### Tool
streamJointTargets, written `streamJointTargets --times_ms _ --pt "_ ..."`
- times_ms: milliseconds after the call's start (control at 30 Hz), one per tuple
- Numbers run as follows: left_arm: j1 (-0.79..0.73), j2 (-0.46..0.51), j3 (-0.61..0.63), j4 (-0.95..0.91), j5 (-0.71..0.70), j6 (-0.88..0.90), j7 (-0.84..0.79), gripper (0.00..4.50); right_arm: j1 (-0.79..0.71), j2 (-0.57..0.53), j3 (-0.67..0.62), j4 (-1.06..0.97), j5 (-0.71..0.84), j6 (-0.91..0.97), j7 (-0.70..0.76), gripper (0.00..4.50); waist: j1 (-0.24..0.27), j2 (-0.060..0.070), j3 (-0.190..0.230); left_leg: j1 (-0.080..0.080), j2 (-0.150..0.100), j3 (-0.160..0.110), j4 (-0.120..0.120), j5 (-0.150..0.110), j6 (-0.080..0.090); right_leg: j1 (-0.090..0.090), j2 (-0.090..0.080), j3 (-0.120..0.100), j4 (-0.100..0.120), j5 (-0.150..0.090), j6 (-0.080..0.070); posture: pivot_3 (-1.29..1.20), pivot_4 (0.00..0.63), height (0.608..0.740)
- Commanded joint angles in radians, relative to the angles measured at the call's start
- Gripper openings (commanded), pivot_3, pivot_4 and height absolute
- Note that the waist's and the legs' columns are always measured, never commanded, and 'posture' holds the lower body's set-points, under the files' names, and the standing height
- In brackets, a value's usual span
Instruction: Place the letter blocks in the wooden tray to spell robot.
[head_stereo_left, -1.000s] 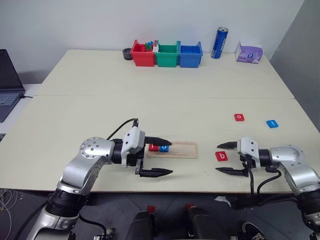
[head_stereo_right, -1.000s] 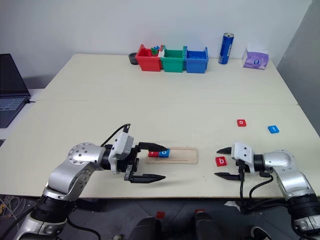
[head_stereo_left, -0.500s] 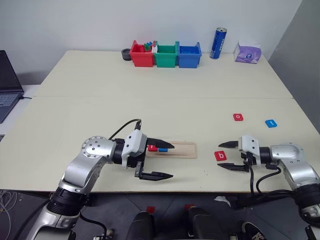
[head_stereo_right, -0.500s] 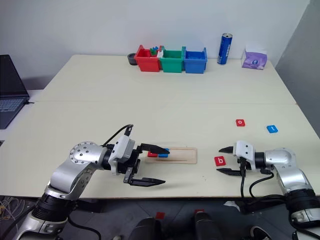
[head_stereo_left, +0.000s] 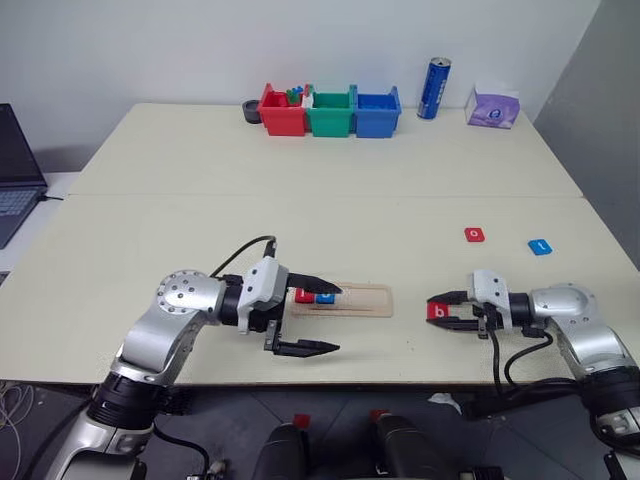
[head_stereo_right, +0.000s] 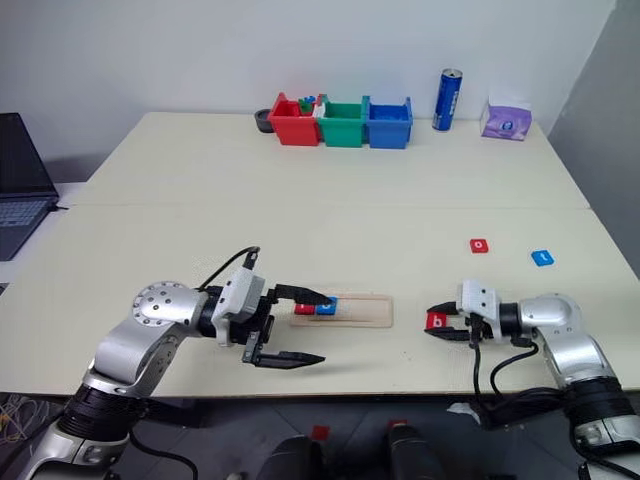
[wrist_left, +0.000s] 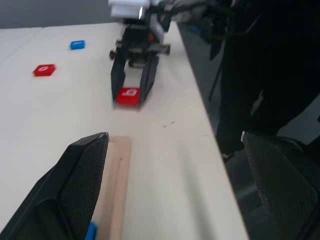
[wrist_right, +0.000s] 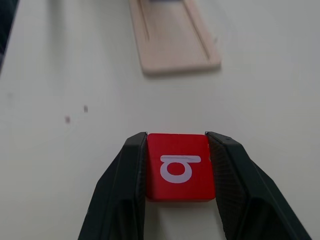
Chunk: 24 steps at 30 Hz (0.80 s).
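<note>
The wooden tray lies near the table's front edge, with a red letter block and a blue one at its left end. My left gripper is open there, one finger over those two blocks and the other nearer the table edge. To the tray's right, my right gripper is shut on the red "b" block, fingers pressed against both its sides. A red "o" block and a blue block lie farther back on the right.
Red, green and blue bins stand in a row at the table's far edge. Right of them are a blue can and a purple tissue pack. A laptop sits off the left side.
My right gripper's fingers have closed from wide open onto the red "b" block and shifted slightly toward the tray. The left gripper has stayed open over the tray's left end.
</note>
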<state>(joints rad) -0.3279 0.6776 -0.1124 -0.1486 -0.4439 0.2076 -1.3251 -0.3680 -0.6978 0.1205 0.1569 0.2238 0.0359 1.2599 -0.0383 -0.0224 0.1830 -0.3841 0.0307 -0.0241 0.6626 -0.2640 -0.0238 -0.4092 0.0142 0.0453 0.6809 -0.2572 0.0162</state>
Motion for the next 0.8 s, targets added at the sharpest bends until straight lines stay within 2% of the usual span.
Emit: streamJointTargets --times_ms 33,133,333,800 --pt "0.016 0.042 0.077 0.026 0.002 -0.04 0.006 4.5 -0.067 0.06 0.021 -0.167 0.04 0.145 -0.073 1.45 -0.002 0.0 0.0 0.0 0.0 -0.001 0.0 0.0 0.0 0.0 0.0 0.0 0.0 0.0 -0.001 0.0 0.15 0.74" --pt "0.048 0.077 0.113 0.053 0.007 -0.073 -0.004 4.5 -0.103 0.141 0.073 -0.203 0.012 0.221 -0.146 1.45 0.001 0.0 0.0 0.0 0.001 -0.002 -0.001 0.0 0.0 0.0 0.0 -0.002 0.0 -0.001 -0.002 0.0 0.15 0.74" --pt "0.073 0.108 0.145 0.116 0.034 -0.139 -0.004 4.5 -0.14 0.254 0.153 -0.171 -0.06 0.259 -0.248 1.45 0.015 0.001 0.0 -0.003 -0.001 -0.001 -0.001 0.0 0.0 -0.002 -0.002 -0.003 -0.001 -0.002 -0.003 0.0 0.15 0.74" --pt "0.052 0.102 0.134 0.128 0.04 -0.149 0.014 4.5 -0.206 0.319 0.216 -0.008 -0.119 0.195 -0.235 1.45 0.007 0.001 0.001 -0.003 0.0 -0.001 -0.001 0.0 0.0 -0.003 -0.001 -0.003 0.0 -0.002 -0.003 0.0 0.15 0.74"
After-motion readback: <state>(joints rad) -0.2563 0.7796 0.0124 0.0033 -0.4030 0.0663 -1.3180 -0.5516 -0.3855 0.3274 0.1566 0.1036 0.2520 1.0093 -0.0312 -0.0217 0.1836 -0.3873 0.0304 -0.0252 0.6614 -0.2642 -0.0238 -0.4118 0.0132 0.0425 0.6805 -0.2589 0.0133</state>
